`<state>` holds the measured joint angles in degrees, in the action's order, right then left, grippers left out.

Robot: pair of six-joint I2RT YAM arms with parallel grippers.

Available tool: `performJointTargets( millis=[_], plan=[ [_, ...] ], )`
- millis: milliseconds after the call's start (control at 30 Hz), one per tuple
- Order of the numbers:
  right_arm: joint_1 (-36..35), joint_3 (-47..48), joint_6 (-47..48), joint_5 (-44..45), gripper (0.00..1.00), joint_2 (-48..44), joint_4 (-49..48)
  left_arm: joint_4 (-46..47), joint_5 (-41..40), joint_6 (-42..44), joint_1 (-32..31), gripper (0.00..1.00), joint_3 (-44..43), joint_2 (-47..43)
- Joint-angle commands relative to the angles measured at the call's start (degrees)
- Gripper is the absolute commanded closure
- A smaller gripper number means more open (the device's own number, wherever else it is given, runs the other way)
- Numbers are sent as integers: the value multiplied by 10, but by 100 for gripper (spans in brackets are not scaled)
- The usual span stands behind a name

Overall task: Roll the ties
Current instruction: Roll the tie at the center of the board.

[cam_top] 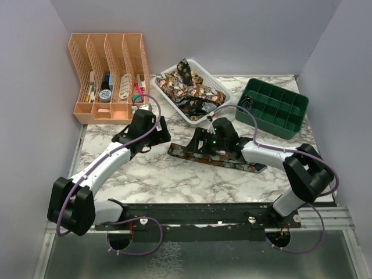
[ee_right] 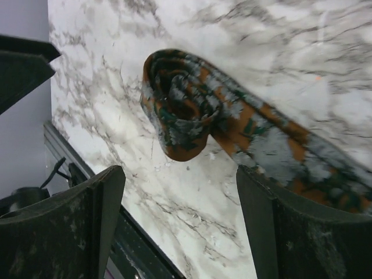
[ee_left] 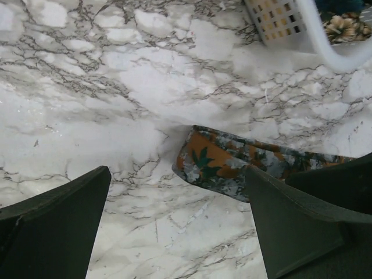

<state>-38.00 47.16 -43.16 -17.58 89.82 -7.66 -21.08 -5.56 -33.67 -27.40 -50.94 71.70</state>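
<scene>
marble table (cam_top: 151, 180) bears a part-rolled tie (ee_right: 232, 122), left gripper (ee_left: 177, 174) and right gripper (ee_right: 180, 171) both spread, white basket (ee_left: 279, 23) behind.

Overhead rear camera looking down on whole table (cam_top: 145, 174), two wrist cameras close above it, all sharing one tie (ee_left: 215, 165)

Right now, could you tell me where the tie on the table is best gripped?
Probably at the coiled end of the tie, from above, right fingers across the coil's width: it stands proud of the marble, while the rest lies flat.
</scene>
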Motion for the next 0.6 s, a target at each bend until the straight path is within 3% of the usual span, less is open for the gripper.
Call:
performJointTargets(
  millis=[0,267,567],
  plan=[
    [-30,33,-16,11,16,38,0,55,169,34,63,1,39,12],
    [-33,66,-10,-5,21,97,0,134,273,27,119,1,74,69],
    [-33,92,-6,2,48,131,28,165,307,30,124,1,82,115]
  ],
)
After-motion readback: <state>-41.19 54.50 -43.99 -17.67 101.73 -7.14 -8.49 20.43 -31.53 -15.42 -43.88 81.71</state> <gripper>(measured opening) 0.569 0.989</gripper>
